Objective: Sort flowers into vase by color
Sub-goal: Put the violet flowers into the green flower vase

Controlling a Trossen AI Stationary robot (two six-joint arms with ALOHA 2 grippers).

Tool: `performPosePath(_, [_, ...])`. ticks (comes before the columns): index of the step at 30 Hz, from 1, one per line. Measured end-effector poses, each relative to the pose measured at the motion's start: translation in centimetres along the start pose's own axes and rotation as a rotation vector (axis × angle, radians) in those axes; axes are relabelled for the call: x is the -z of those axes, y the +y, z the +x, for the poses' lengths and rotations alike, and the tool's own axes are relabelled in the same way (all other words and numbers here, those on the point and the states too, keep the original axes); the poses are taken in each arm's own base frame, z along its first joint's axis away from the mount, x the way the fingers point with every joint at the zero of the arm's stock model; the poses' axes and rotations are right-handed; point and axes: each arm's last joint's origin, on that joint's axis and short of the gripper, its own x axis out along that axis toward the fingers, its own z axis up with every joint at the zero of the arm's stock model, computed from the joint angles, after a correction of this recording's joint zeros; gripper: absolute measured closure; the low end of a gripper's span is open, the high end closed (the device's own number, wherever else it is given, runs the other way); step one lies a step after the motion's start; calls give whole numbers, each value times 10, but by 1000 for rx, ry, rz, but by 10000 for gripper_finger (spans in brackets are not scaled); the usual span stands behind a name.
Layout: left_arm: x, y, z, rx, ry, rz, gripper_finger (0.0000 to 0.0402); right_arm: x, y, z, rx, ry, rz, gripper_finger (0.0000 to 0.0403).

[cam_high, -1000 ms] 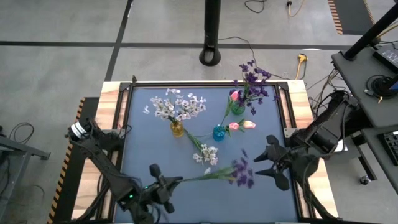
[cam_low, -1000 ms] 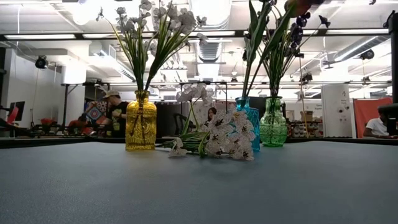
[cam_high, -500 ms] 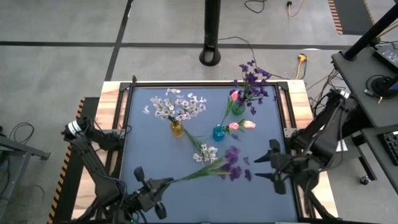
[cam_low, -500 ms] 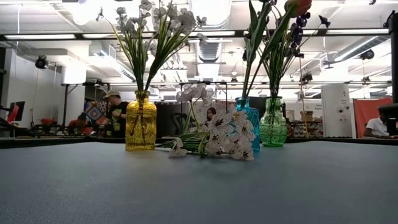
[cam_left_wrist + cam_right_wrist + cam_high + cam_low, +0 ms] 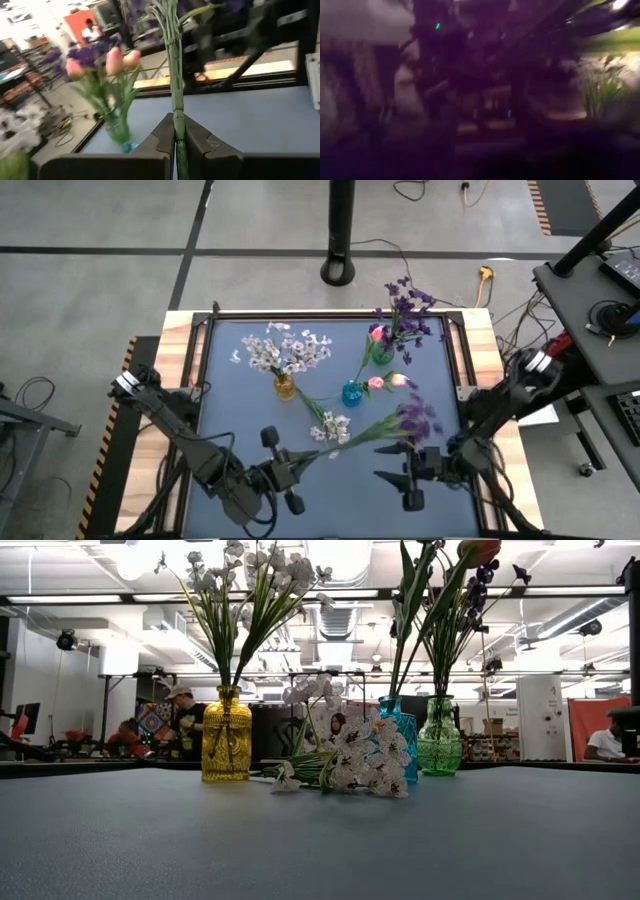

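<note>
Purple spray [image 5: 415, 418] swings toward right gripper [image 5: 408, 483] since earlier | left gripper [image 5: 283, 476] pinches its stem | right claw spread | white spray [image 5: 331, 427] lies unsorted | yellow vase [image 5: 285, 387], green vase [image 5: 383, 354] filled

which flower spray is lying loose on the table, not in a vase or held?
The white spray near the table's middle, lying flat just ahead of the blue vase. The left end effector holds the purple spray.

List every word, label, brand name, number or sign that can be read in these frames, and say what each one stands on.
None can be read.
The yellow vase, blue vase and green vase carry embossed patterns only, no lettering.
Room signage behind the table in the low view is too small to read.
The right wrist view is too blurred to show any text.
</note>
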Motion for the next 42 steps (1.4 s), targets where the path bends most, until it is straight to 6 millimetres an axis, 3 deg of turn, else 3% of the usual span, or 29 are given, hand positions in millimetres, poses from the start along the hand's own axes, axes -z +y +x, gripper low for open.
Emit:
performPosePath(5, [-10, 1, 4, 7, -47, -23, 401, 28, 0, 9, 39, -144, 7, 186])
performPosePath(8, [-12, 2, 8, -3, -59, -49, 401, 39, 4, 28, 10, -152, -48, 186])
performPosePath(11, [-7, -2, 12, -3, -51, -35, 401, 39, 9, 45, 34, -183, -55, 186])
performPosePath(18, [2, -16, 16, 54, -52, 18, 401, 31, 23, 58, 108, -198, -160, 186])
performPosePath(30, [10, -26, 20, 76, -49, 66, 401, 19, 28, 61, 0, -276, -182, 194])
performPosePath(35, [12, -28, 21, 76, -46, 72, 401, 17, 27, 61, 3, -281, -175, 233])
performPosePath(42, [12, -28, 22, 76, -46, 71, 390, 16, 27, 60, 38, -266, -190, 332])
